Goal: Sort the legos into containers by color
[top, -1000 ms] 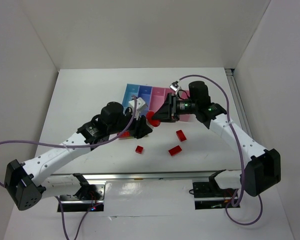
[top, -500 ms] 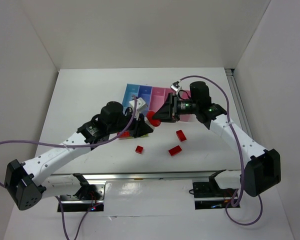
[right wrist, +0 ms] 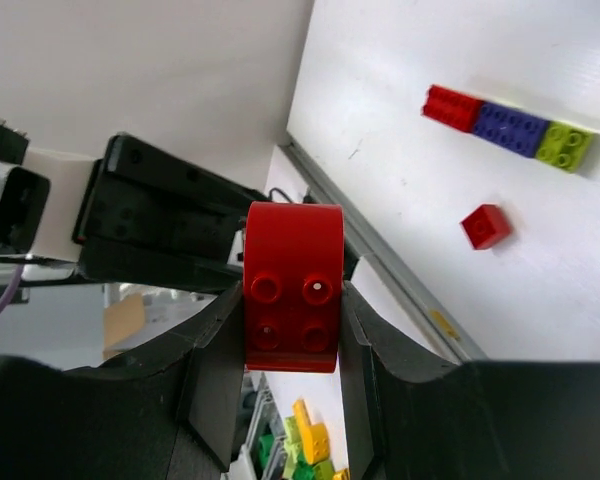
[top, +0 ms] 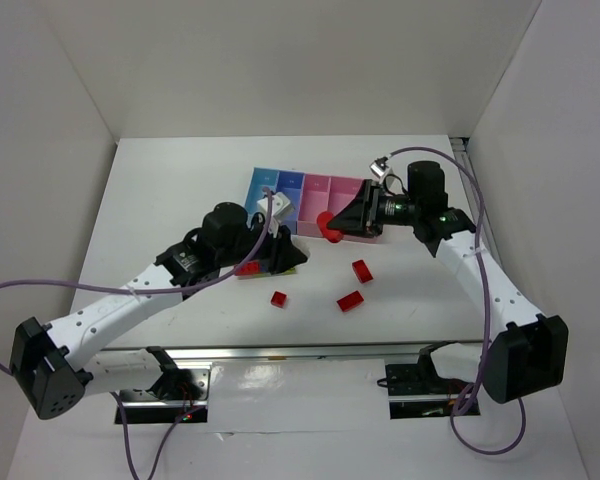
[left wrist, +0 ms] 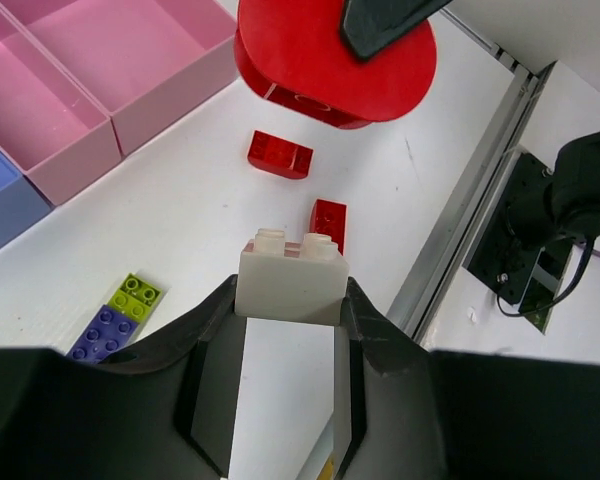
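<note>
- The left pincer (left wrist: 290,300) is pinching a whitish brick (left wrist: 289,283) by its sides and holds it up off the surface (top: 180,200), near the centre and just short of the containers (top: 263,186). This brick is picked but not yet dropped into a bin.
- Beneath that arm, a joined strip of red (right wrist: 450,107), purple-blue (right wrist: 515,128) and yellow-green (right wrist: 568,145) bricks lies flat on the surface. It looks unsorted, and it would probably have to be pulled apart first.
- The containers sit at the far centre in a row: light blue, darker blue (top: 290,187), pink (left wrist: 40,110) and the wider pink bin (left wrist: 130,50). Every part of them that shows is bare, so the sorting seems barely begun.
- Three loose red bricks (top: 350,300) lie apart on the near side of the bins, waiting to be picked.
- The right pincer (right wrist: 292,300) is clamped on a red round-topped piece (right wrist: 292,285), held in the air just at the near edge of the pink bins. It has not been released either.
- By my reckoning, two pieces are in hand, none are binned, and several are left.
</note>
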You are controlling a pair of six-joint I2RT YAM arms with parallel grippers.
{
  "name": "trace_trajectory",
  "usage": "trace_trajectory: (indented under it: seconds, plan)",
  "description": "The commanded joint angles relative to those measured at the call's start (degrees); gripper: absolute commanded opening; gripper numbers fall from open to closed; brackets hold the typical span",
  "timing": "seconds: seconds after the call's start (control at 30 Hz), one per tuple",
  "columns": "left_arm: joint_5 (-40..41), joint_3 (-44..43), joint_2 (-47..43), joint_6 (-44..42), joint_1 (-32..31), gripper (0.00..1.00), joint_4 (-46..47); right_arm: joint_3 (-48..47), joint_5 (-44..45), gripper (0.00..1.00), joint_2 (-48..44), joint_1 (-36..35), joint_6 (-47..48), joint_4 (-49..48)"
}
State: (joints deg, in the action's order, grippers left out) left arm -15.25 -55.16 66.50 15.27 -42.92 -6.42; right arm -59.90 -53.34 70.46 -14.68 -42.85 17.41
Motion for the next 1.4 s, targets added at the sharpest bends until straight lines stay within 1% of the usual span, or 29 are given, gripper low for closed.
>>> trace_trajectory:
  seconds: [0.0,0.03,0.17,0.2,0.27,0.3,0.33,0.37,0.4,0.5,0.53,0.57,0.6,0.63,0.7,0.77,0.8,0.87,0.9,0.93,1.0,1.03,1.07,1.1,1.17,1.23,1.3,1.33,1.37]
  plan:
    - [1.3,-0.7,-2.2,0.8,0.0,0.0,1.7,-1.3,1.6,0.03,-1.3,1.4,4.0,3.5]
    - [2.2,-0.7,-2.2,0.8,0.0,0.0,0.8,-2.1,3.4,0.03,-0.7,2.2,5.0,4.6]
    - [7.5,-0.7,-2.7,1.5,0.0,0.0,-2.3,-7.9,21.3,0.03,1.4,3.0,10.2,13.2]
    - [10.1,-0.7,-2.7,2.7,0.0,0.0,-3.7,-8.6,31.4,0.03,2.2,3.0,10.9,13.3]
    - [12.1,-1.2,-2.7,4.0,0.0,0.0,-5.4,-9.3,41.1,0.03,3.9,2.1,11.5,13.5]
    - [12.1,-1.2,-2.2,5.0,0.0,0.0,-6.1,-9.3,47.7,0.03,4.8,2.1,12.3,13.5]
    - [12.6,-2.0,-2.2,5.7,0.7,0.0,-6.7,-9.3,50.5,0.03,5.9,2.1,13.0,12.7]
    - [12.6,-2.5,-1.2,6.4,1.8,0.0,-8.7,-10.0,52.9,0.03,9.0,1.4,13.0,12.7]
    - [11.5,-3.8,0.5,7.7,2.4,0.0,-9.7,-10.5,56.9,0.03,10.8,1.4,14.3,12.2]
    - [9.8,-6.9,4.0,8.9,3.1,0.0,-13.7,-13.0,59.3,0.04,18.7,0.9,15.9,10.2]
    - [8.7,-8.6,6.1,10.4,3.1,0.0,-13.7,-14.2,59.3,0.05,20.7,0.9,16.5,10.2]
    - [8.0,-9.4,7.0,10.4,3.1,0.0,-13.7,-16.8,60.6,0.05,22.6,-0.3,17.2,10.2]
    - [8.0,-10.1,7.8,11.2,3.1,0.0,-13.7,-18.0,62.0,0.07,25.9,-0.8,17.2,10.2]
    - [7.3,-11.7,8.6,11.9,3.1,0.0,-13.7,-19.1,63.8,0.07,27.2,-0.8,17.7,10.2]
    - [7.9,-13.4,11.1,12.5,3.1,0.0,-13.7,-21.6,63.8,0.1,30.4,-1.3,17.7,9.6]
    - [9.2,-16.6,12.9,12.5,3.1,0.0,-16.1,-23.8,63.8,0.13,32.1,-1.3,17.7,9.1]
    - [9.7,-17.6,14.8,12.5,3.1,0.0,-17.0,-24.4,63.8,0.18,33.0,-1.3,17.7,9.0]
    - [10.2,-20.6,16.5,13.0,3.6,0.0,-18.4,-26.3,63.8,0.23,35.2,-1.3,17.7,9.0]
    - [10.2,-21.4,17.4,13.0,3.6,0.0,-19.6,-26.9,63.8,0.27,36.5,-1.3,17.7,9.0]
    - [10.8,-22.9,18.8,13.6,3.6,0.0,-20.1,-27.6,63.8,0.49,36.5,-1.3,18.3,9.7]
    - [10.8,-23.4,19.4,13.6,3.6,0.0,-20.1,-29.0,63.8,0.66,37.2,-1.3,18.3,10.5]
    - [10.8,-24.0,20.2,12.9,3.6,0.0,-20.1,-29.0,63.2,0.87,36.5,-1.3,18.3,11.1]
    - [11.7,-24.0,20.9,12.9,3.6,0.0,-19.6,-29.0,62.6,0.92,35.7,-1.3,17.8,11.2]
    - [12.5,-24.0,21.6,13.7,3.6,0.0,-19.6,-29.0,62.6,0.95,33.6,-2.0,17.8,11.2]
    - [12.5,-26.7,24.4,13.7,4.2,0.0,-19.1,-27.9,64.7,0.95,31.2,-2.0,16.8,11.2]
    - [12.5,-28.5,26.7,14.5,4.8,0.0,-19.7,-25.8,66.1,0.92,26.9,-2.5,16.1,10.6]
    - [12.5,-31.8,30.9,15.7,6.2,0.0,-19.7,-20.9,69.2,0.89,23.2,-3.1,15.0,9.9]
    - [12.5,-33.3,32.8,16.3,6.7,0.0,-19.7,-19.0,70.2,0.89,19.1,-3.1,14.5,9.4]
    - [14.7,-37.1,34.9,16.3,7.2,0.0,-21.0,-17.2,71.5,0.89,17.2,-3.1,13.5,8.8]
